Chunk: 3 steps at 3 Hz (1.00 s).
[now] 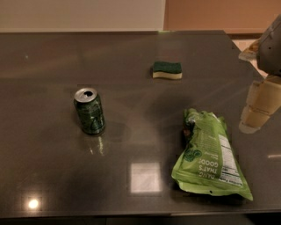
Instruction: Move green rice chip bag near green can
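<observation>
The green rice chip bag (210, 154), a large lime-green pouch with white lettering and a nutrition label, lies flat on the dark table (52, 176) at the front right. The green can (89, 110), dark green with a silver opened top, stands upright at the left centre, well apart from the bag. My gripper (260, 107) hangs at the right edge of the view, above and to the right of the bag, not touching it and holding nothing.
A yellow sponge with a green top (167, 70) lies toward the back of the table, between can and bag. The table's far edge meets a pale wall (83, 13). The table's right edge runs close to the gripper.
</observation>
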Tool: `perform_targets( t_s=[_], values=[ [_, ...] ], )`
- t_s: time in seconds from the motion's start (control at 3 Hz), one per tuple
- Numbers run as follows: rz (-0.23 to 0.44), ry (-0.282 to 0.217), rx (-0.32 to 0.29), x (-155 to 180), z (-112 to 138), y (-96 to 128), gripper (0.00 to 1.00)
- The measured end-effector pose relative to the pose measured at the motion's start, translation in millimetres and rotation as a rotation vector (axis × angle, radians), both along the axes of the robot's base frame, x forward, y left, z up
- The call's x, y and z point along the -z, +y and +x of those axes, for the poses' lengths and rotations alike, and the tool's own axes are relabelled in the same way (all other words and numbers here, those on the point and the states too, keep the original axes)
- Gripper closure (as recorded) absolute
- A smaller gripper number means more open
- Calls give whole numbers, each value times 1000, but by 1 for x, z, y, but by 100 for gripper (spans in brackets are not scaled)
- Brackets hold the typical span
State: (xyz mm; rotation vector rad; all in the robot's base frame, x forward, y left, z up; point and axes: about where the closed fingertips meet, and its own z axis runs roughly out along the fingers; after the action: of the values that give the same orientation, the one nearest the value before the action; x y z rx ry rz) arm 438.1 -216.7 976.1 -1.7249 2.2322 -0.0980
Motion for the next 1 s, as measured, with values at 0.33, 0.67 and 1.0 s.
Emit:
perform_targets(
  t_s=[0.33,0.67,1.0],
  values=[
    [0,0,0,0,0,0,0],
    [4,6,-24,-2,0,4,0],
    [-14,61,-170,11,0,28,0]
  ],
)
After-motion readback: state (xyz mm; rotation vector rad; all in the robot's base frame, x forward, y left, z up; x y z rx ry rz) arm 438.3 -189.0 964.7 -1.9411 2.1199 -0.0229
